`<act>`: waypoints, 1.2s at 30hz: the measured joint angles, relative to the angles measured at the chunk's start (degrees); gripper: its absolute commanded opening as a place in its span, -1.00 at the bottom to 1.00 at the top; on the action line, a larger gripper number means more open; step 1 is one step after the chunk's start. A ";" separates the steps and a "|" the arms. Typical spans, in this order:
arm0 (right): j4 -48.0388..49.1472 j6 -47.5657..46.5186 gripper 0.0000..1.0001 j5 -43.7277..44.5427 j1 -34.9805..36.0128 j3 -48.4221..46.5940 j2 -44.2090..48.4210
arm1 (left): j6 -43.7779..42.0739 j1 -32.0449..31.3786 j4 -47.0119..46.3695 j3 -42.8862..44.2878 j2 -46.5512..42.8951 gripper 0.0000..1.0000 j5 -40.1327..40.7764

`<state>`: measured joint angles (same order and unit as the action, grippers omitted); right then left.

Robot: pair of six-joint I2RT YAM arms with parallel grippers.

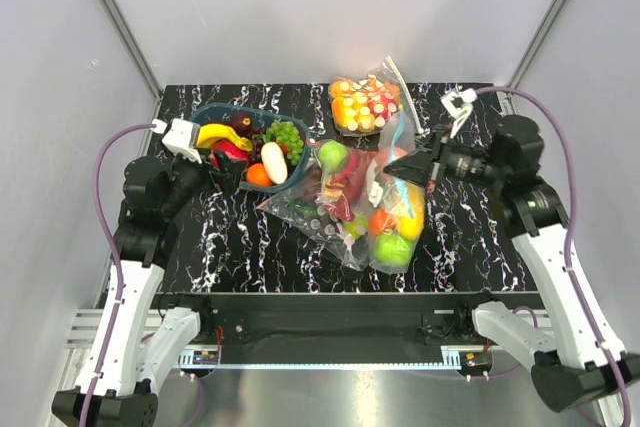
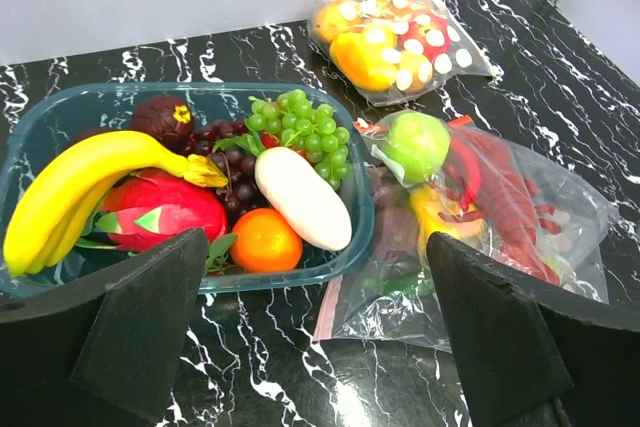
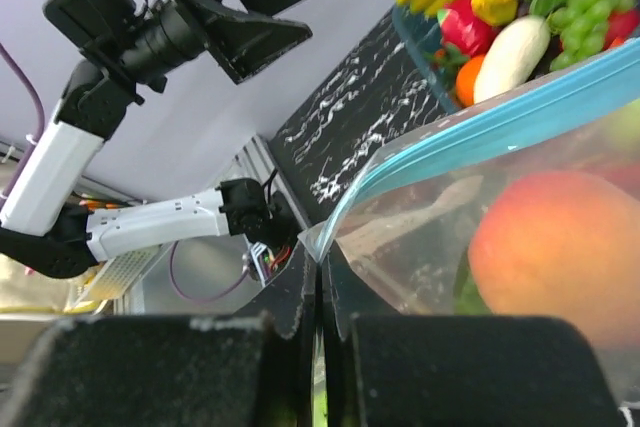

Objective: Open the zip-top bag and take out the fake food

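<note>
Pincer on the right clamps zip-top bag by its corner; left pincer gapes wide.

The left arm is bent at the elbow and the left gripper is held wide open, pointed forward. The right arm is turned inward, and the right gripper is closed tight, its fingers pressed together.
</note>
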<state>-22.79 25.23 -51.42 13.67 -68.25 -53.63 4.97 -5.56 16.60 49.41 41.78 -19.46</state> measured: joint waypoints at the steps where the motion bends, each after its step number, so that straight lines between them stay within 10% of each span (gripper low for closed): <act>1: -0.09 -0.17 -1.00 0.83 1.75 0.00 -1.18 | 0.00 -0.09 0.00 -0.04 0.24 0.98 -0.09; 13: 1.49 -2.73 -1.00 8.94 25.81 0.09 -12.94 | -0.24 -0.35 -0.63 -0.17 1.11 0.98 -2.16; 26: -1.86 -13.90 -1.00 14.84 26.84 3.56 -26.88 | 1.05 -3.76 -5.16 -1.86 5.25 0.98 -14.03; 36: -5.70 -23.54 -1.00 26.58 26.03 4.09 -26.69 | 4.13 -18.99 -5.73 -3.45 7.26 0.98 -1.46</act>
<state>-28.49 1.69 -24.84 39.70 -64.16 -80.31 9.10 -24.56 10.87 45.95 49.04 -20.93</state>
